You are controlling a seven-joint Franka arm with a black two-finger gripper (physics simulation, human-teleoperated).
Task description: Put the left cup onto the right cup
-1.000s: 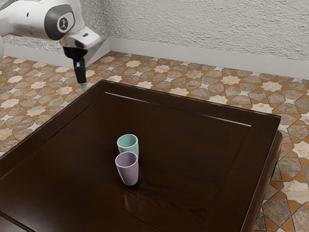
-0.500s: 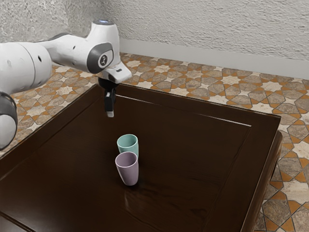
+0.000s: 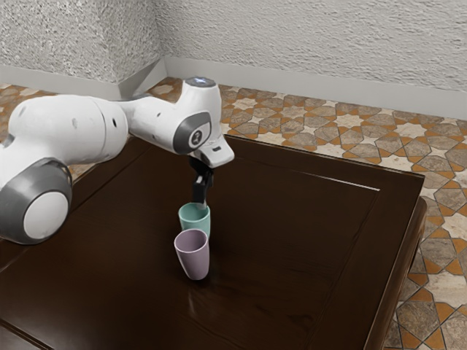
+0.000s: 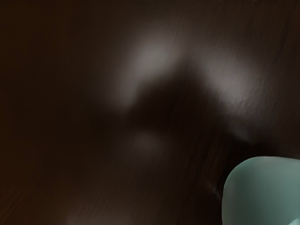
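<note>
Two cups stand upright and close together near the middle of the dark wooden table (image 3: 314, 240). The teal cup (image 3: 194, 219) is the farther one, and the purple cup (image 3: 192, 254) sits just in front of it. My gripper (image 3: 200, 197) points down and hangs just above the teal cup's far rim, slightly toward the exterior view's right, holding nothing. In the wrist view the teal cup's rim (image 4: 262, 192) lies just off to one side beneath my hand, with my hand's shadow on the table (image 4: 154, 103).
The table has a raised rim (image 3: 398, 191) around its top. Bare table surface lies all around the two cups. A patterned tile floor (image 3: 350, 131) and a rough white wall (image 3: 328, 36) lie beyond the table.
My arm has swung from the far left corner of the table toward the exterior view's right and down, bringing the gripper from well away to just above the teal cup. The cups have not moved.
</note>
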